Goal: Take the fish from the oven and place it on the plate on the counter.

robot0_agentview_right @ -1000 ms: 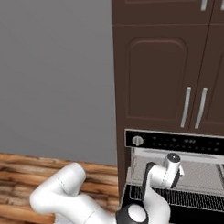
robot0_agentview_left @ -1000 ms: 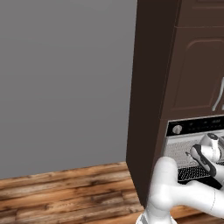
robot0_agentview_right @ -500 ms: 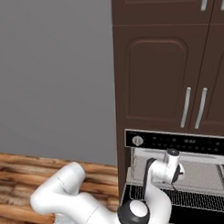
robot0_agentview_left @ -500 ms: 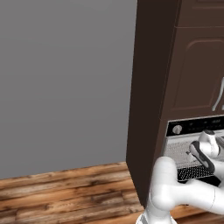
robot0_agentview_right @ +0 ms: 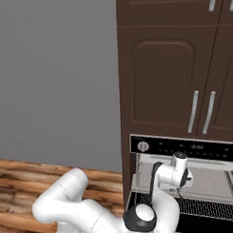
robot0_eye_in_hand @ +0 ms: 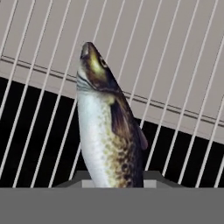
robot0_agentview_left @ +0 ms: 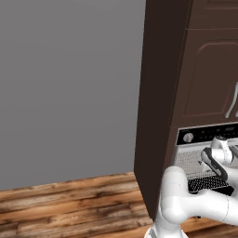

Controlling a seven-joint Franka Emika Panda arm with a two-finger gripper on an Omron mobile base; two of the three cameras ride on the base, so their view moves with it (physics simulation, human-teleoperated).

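1. We see the oven [robot0_agentview_right: 187, 182] set low in the dark brown cabinetry [robot0_agentview_right: 160, 79], with its black control panel [robot0_agentview_right: 186, 148] and round silver knob [robot0_agentview_right: 143, 146] above the open cavity.
2. We see the arm's hand reaching into the oven cavity, above the wire rack [robot0_eye_in_hand: 175, 65].
3. We see the fish [robot0_eye_in_hand: 109, 131] in the hand view, held in front of the rack bars, head pointing away from the hand.
4. We can tell the claw is clamped on the fish; the fingertips show on either side of it.
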